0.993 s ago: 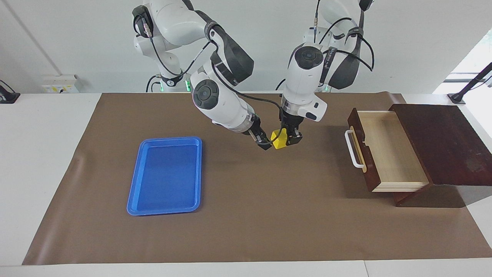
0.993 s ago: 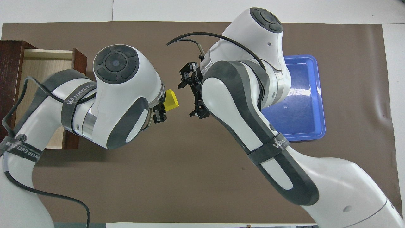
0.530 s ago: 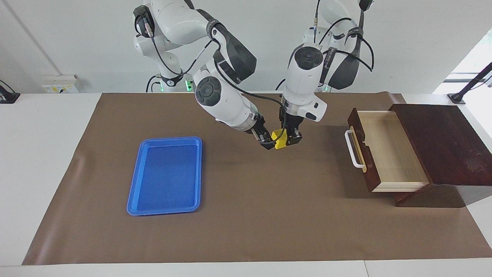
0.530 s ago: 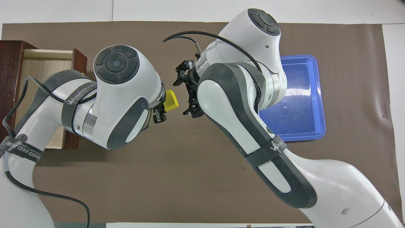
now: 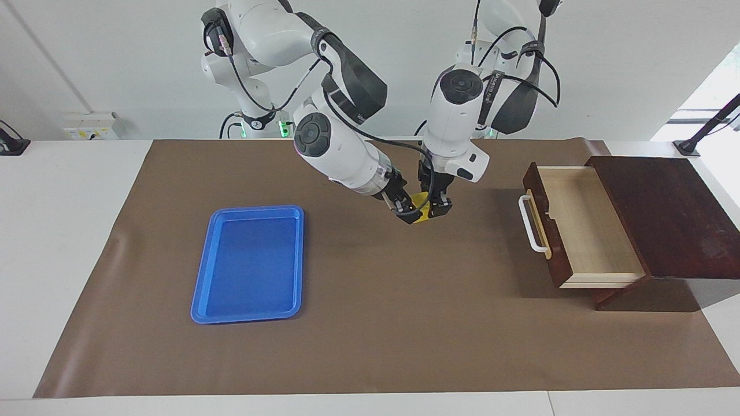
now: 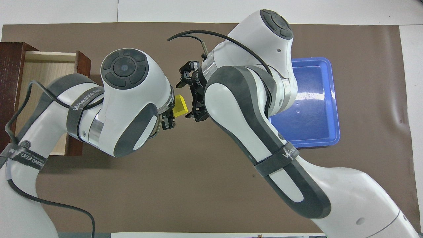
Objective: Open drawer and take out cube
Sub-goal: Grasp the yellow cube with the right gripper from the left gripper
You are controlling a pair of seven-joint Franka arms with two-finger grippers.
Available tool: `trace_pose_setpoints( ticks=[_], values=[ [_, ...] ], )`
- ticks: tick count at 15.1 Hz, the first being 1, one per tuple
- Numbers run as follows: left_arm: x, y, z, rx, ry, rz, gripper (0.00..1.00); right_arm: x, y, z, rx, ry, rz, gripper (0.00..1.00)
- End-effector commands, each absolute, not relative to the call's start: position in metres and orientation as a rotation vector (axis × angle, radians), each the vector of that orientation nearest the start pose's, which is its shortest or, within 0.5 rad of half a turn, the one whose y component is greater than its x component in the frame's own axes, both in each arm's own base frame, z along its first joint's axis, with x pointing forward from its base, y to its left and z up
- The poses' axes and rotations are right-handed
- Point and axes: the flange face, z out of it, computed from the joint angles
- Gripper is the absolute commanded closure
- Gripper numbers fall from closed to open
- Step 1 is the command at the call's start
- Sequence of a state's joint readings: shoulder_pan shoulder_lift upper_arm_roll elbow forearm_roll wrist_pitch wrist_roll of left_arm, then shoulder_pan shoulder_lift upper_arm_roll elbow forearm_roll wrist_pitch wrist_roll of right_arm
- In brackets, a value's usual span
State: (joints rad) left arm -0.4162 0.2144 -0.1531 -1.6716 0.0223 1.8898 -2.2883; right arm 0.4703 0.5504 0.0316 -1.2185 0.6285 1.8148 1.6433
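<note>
The yellow cube [image 5: 421, 201] hangs above the middle of the brown mat, held in my shut left gripper [image 5: 435, 210], which points straight down. It also shows in the overhead view [image 6: 180, 105], beside the left gripper [image 6: 171, 113]. My right gripper [image 5: 409, 212] is open and tilted. It is right up against the cube from the tray's side, its fingers [image 6: 197, 115] spread beside the cube. I cannot tell whether they touch it. The drawer [image 5: 584, 231] stands pulled out of its dark wooden box [image 5: 670, 214], with its white handle [image 5: 531, 225] toward the cube. Its pale inside is bare.
A flat blue tray [image 5: 250, 263] lies on the mat toward the right arm's end and also shows in the overhead view [image 6: 312, 109]. The wooden box stands at the left arm's end. The brown mat [image 5: 404, 323] covers most of the white table.
My right gripper has moved in toward the cube, from a gap away to right beside it. My left gripper has held the cube almost still.
</note>
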Motion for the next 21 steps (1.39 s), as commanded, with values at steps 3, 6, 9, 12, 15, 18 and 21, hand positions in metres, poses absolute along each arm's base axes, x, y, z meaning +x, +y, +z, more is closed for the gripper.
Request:
trace_pose_setpoints(
  ticks=[3, 6, 9, 12, 15, 18, 21],
  values=[
    [0.527, -0.331, 0.479, 2.048, 2.352, -0.023, 1.0, 0.612, 0.398, 0.47, -2.132, 1.644, 0.733, 0.03],
    [0.527, -0.331, 0.479, 2.05, 2.349, -0.02, 1.0, 0.61, 0.4, 0.463, -2.149, 1.642, 0.725, 0.03],
    [0.526, -0.329, 0.475, 2.055, 2.355, -0.021, 1.0, 0.61, 0.397, 0.449, -2.147, 1.654, 0.71, 0.04],
    [0.526, -0.329, 0.475, 2.054, 2.351, -0.023, 1.0, 0.609, 0.397, 0.447, -2.151, 1.653, 0.713, 0.1],
    [0.527, -0.33, 0.477, 2.049, 2.344, -0.018, 1.0, 0.609, 0.397, 0.449, -2.152, 1.652, 0.715, 0.4],
    [0.527, -0.33, 0.476, 2.049, 2.345, -0.021, 1.0, 0.607, 0.4, 0.451, -2.156, 1.646, 0.718, 1.0],
    [0.527, -0.33, 0.476, 2.049, 2.344, -0.018, 1.0, 0.602, 0.407, 0.448, -2.173, 1.638, 0.713, 1.0]
  ],
)
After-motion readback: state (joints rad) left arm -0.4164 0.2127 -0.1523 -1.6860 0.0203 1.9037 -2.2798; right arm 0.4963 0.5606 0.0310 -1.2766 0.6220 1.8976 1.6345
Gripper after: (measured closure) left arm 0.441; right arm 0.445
